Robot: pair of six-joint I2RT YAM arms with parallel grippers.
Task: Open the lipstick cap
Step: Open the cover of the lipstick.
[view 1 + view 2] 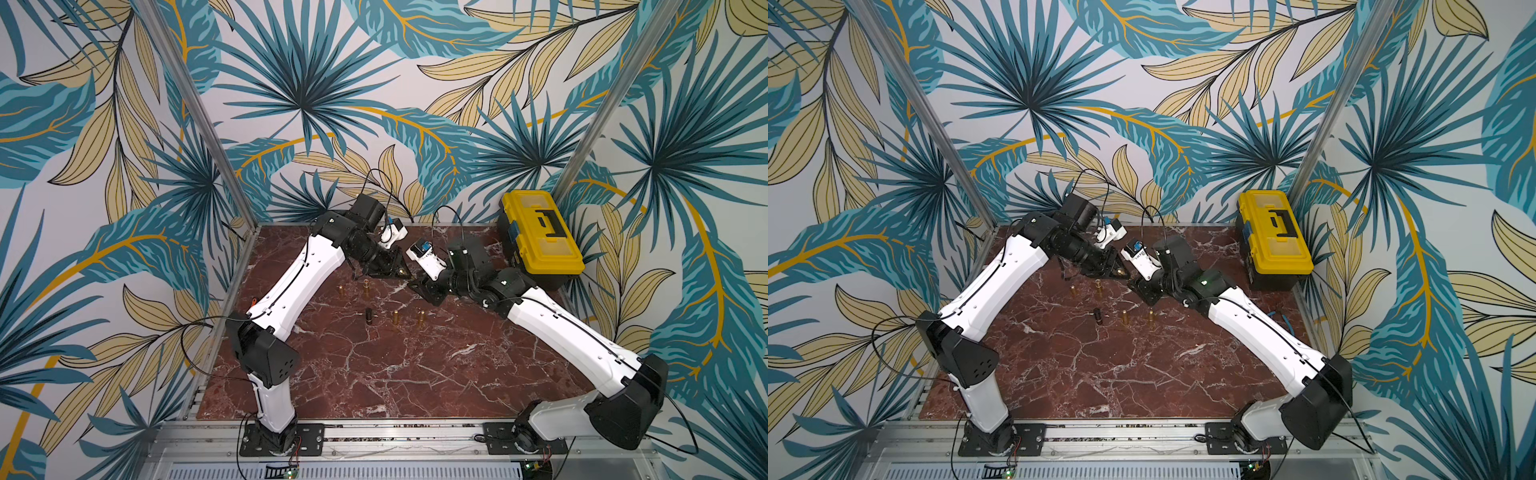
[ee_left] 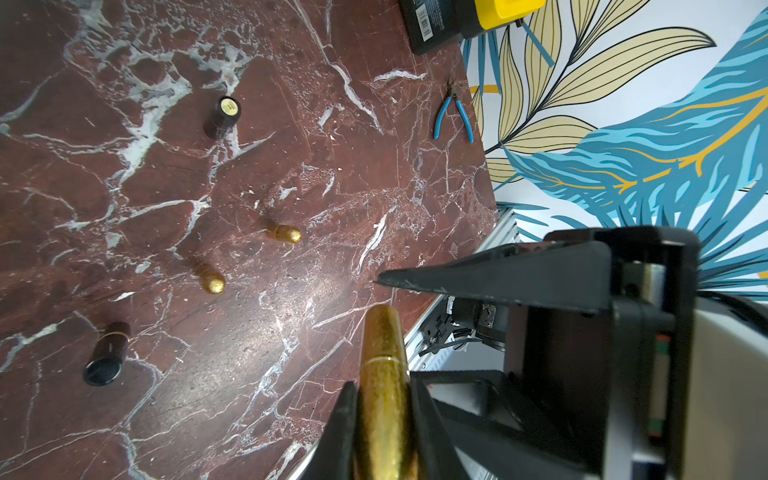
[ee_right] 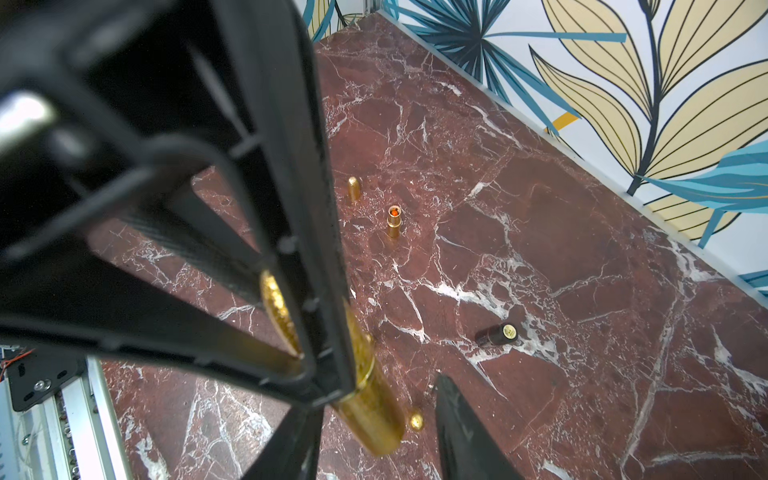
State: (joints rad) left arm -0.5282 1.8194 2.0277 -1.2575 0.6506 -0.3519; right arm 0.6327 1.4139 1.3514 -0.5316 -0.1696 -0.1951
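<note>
Between the tips of the left gripper (image 2: 384,384), a gold lipstick (image 2: 384,419) was clamped tight by its barrel and held in the air above the red marble table (image 2: 249,374). Its cap (image 2: 380,330) stuck out past those fingertips, seated on the barrel with only a thin seam showing.

The right gripper (image 3: 372,401) faced the left one tip to tip, and its jaws stood apart on either side of the cap end. In the right wrist view a gap showed between one finger (image 3: 461,432) and the gold tube, so the cap was straddled, not pinched.

Below both grippers, on the side toward the arm bases, small tubes stood on the table. These were an opened gold lipstick (image 3: 394,220) with an orange-red tip, a rounded gold piece (image 3: 353,189) just beside it, and a black tube (image 3: 498,334) farther off. Behind the right gripper's wrist, well apart from the lipstick, sat a yellow toolbox (image 1: 540,232).
</note>
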